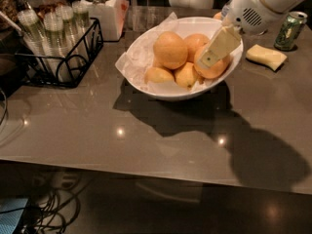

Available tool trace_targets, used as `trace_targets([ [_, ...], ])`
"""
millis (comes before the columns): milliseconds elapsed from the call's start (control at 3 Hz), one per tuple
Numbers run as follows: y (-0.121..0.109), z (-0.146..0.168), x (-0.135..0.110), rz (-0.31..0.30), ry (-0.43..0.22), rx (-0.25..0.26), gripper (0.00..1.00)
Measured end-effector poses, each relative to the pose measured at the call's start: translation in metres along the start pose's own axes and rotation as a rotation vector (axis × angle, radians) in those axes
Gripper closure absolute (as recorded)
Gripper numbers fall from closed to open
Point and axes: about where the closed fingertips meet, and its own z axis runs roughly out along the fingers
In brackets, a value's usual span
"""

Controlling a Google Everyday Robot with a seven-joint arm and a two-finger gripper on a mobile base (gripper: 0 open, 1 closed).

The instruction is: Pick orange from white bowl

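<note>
The white bowl (146, 48), lined with crumpled white paper, stands at the middle back of the table. It holds several fruits. The deep-orange orange (217, 68) lies at the bowl's right side. A paler big fruit (170, 49) lies left of it, and another orange-toned fruit (194, 41) sits behind. Two small yellow lemons (159, 75) lie in front. My gripper (210, 56) reaches down from the upper right over the bowl and is still above the orange, covering part of it.
A black wire basket (58, 52) with plastic cups stands at the left. A white lidded jar (102, 9) is behind it. A yellow sponge (265, 56) and a green can (290, 30) lie right of the bowl. The table's front edge runs along the bottom.
</note>
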Motion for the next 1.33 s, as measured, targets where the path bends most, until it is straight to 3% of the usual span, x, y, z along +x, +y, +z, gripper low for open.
trace_targets([
  [667, 0.019, 0.039, 0.008, 0.025, 0.063, -0.127, 0.16],
  [1333, 0.023, 0.064, 0.015, 0.033, 0.125, -0.178, 0.21],
])
